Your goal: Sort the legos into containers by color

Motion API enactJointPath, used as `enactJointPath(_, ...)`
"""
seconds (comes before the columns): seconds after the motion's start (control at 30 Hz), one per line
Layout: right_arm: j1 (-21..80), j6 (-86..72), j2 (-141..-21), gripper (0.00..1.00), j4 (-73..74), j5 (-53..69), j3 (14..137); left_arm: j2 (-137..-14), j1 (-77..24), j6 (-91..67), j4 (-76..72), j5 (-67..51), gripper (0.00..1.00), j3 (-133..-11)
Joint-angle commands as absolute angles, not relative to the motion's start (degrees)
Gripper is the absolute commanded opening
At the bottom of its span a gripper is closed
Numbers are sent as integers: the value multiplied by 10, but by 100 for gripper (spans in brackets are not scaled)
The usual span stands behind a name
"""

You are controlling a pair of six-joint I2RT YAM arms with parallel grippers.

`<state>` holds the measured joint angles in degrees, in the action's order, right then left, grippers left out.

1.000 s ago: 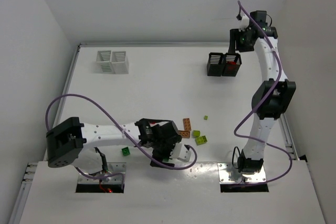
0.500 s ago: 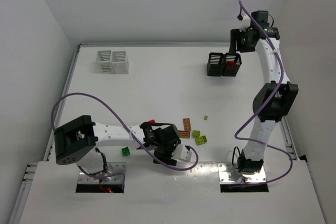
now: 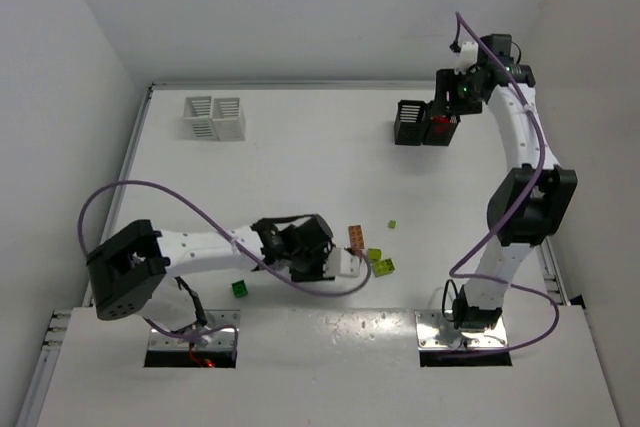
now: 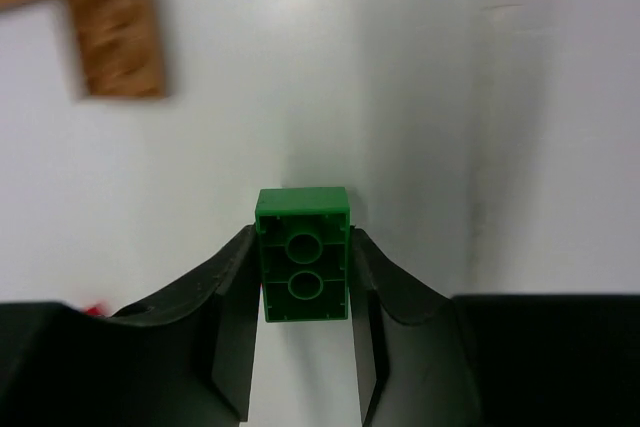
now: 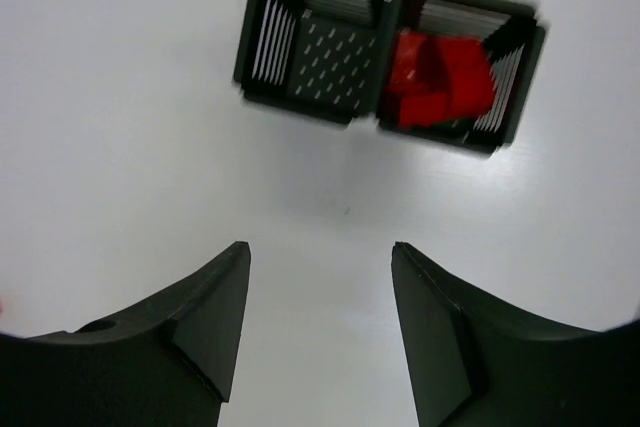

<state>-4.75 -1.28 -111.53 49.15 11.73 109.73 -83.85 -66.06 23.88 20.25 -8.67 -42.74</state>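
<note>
Though wide before — left fingers snug on green lego

You have a dark green rectangular plastic brick over the plain white tabletop, an orange-brown flat plastic brick, bright red plastic bricks inside a pair of black square plastic bins patterned with pale slats and dashes, and a white slatted bin pair.
</note>
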Motion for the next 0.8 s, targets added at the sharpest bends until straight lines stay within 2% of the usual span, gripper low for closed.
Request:
enactJointPath(0.0, -41, -36, -1028, 60, 469, 189, 1031, -774, -572, 241, 221, -48, 11, -489)
enactJointPath(0.1, -21, -36, -960, 60, 436, 255, 944, -724, -462, 236, 232, -42, 11, -563)
enactJointPath(0.2, 19, -52, -918, 60, 394, 267, 878, -723, -347, 214, 248, -36, 11, -661)
enactJointPath(0.33, 77, -34, -896, 60, 387, 259, 839, -791, -176, 170, 261, -49, 8, -814)
enactJointPath(0.43, 117, -17, -896, 60, 387, 259, 826, -871, -86, 128, 266, -49, 7, -904)
enactJointPath(0.57, 190, 19, -896, 61, 404, 269, 819, -978, 2, 42, 277, -56, 6, -1002)
enactJointPath(0.77, 263, 39, -918, 62, 417, 228, 818, -1064, 32, 20, 277, -31, 4, -1042)
